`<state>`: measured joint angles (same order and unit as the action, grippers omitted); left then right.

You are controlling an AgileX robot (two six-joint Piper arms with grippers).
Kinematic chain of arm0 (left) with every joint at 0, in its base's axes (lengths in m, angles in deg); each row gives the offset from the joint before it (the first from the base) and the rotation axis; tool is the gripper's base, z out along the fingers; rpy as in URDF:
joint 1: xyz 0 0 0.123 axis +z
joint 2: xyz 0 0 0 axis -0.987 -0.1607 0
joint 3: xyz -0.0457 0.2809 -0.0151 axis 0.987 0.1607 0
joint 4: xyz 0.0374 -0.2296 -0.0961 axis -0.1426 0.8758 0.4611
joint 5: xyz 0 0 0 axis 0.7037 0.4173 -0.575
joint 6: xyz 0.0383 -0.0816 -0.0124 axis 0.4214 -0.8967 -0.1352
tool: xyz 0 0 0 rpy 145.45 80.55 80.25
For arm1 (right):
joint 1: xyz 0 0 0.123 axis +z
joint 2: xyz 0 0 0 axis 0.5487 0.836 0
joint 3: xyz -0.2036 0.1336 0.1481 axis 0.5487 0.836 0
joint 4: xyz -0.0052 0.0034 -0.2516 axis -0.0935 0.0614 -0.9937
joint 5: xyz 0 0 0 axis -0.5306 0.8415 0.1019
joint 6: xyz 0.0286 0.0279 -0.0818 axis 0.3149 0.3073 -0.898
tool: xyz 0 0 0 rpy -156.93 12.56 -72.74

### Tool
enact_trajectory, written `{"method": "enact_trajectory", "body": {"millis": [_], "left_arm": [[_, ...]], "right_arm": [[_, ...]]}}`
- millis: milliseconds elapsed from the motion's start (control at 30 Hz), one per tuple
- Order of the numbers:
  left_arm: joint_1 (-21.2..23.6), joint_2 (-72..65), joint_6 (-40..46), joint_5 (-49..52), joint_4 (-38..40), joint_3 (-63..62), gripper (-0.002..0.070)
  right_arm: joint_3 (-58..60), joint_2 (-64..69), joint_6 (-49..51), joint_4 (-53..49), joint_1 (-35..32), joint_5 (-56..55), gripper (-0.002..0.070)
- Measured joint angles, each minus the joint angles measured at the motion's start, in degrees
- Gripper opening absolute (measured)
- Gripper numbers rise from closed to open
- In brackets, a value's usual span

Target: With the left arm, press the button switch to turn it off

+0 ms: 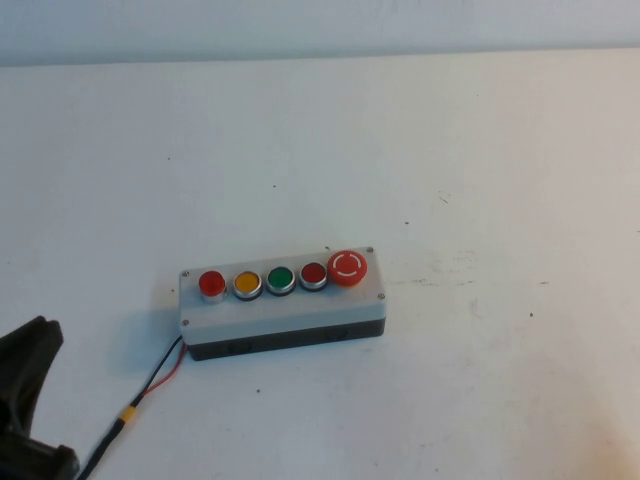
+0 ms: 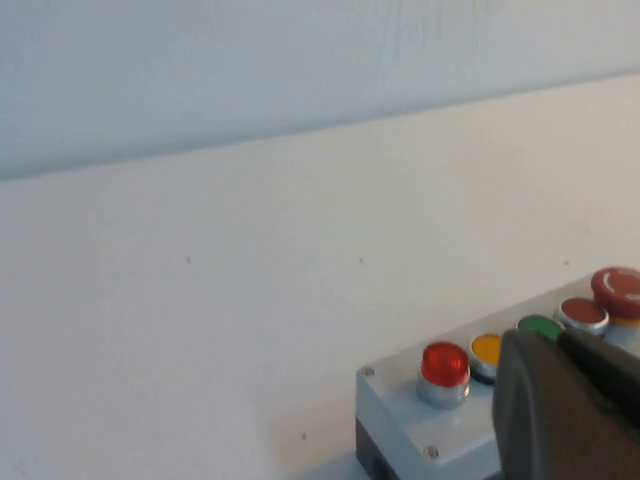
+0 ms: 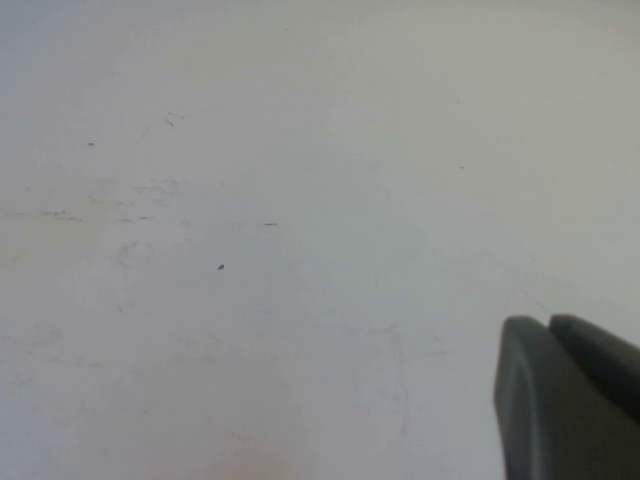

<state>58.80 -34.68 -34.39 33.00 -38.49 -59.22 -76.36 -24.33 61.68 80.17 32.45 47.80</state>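
A grey button box (image 1: 283, 308) lies on the white table. On its top from left to right are a lit red button (image 1: 211, 284), a yellow button (image 1: 247, 283), a green button (image 1: 280, 279), a red button (image 1: 314, 274) and a large red mushroom button (image 1: 348, 267). My left gripper (image 1: 35, 345) is at the bottom left, shut and empty, to the left of the box and apart from it. In the left wrist view the gripper (image 2: 545, 345) stands in front of the box (image 2: 400, 415), near the lit red button (image 2: 444, 364). My right gripper (image 3: 545, 330) is shut over bare table.
A red and black cable (image 1: 150, 385) with a yellow band runs from the box's left end toward the bottom left corner, close to my left gripper. The white table (image 1: 450, 150) stretches all round, with a pale wall at its back.
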Motion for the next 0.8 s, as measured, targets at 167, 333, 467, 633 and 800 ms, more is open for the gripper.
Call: {"method": "enact_trajectory", "body": {"millis": [167, 333, 467, 633, 800], "left_arm": [[1.70, 9.61, 1.49, -10.11, -0.12, 7.92, -0.0002], [4.07, 18.73, 2.64, -13.52, -0.12, 14.57, -0.0002], [4.53, 22.62, 2.78, -11.79, -0.12, 17.25, -0.0002], [4.53, 24.43, 2.47, -2.31, -0.12, 17.33, -0.0002], [4.53, 24.47, 0.76, 11.27, -0.20, 17.42, -0.0002]], "right_arm": [[0.00, 0.00, 0.00, 0.00, 0.00, 0.00, -0.0016], [0.00, 0.00, 0.00, 0.00, 0.00, 0.00, -0.0016], [0.00, 0.00, 0.00, 0.00, 0.00, 0.00, -0.0016], [0.00, 0.00, 0.00, 0.00, 0.00, 0.00, -0.0016], [0.00, 0.00, 0.00, 0.00, 0.00, 0.00, -0.0016]]}}
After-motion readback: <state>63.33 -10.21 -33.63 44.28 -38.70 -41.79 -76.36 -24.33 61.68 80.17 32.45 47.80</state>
